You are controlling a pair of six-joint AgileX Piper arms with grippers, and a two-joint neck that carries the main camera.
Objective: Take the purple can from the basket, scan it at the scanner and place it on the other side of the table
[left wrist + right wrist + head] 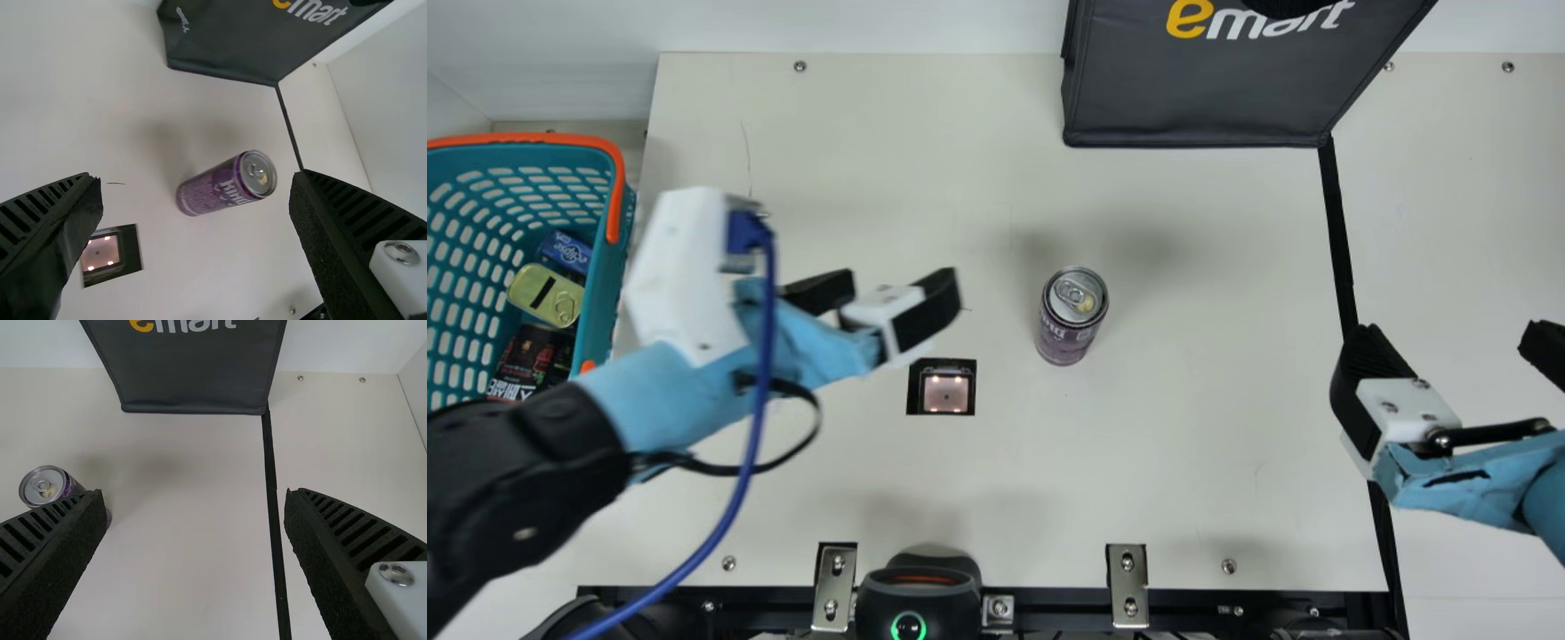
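The purple can (1069,318) stands upright on the table, right of the scanner (945,392). My left gripper (894,293) is open above the table, between basket and can, holding nothing. In the left wrist view, the can (225,183) lies beyond the open left gripper (195,193), with the scanner (103,255) near one finger. My right gripper (1449,364) is open over the table's right side, away from the can. In the right wrist view, one finger of the open right gripper (193,513) partly covers the can (48,487).
A teal basket (600,293) with an orange handle stands at the left, holding a yellow-green tin (544,295), a blue pack (567,252) and dark packages (532,357). A dark grey bag (1200,98) stands at the back. A black strip (1338,231) runs down the table's right.
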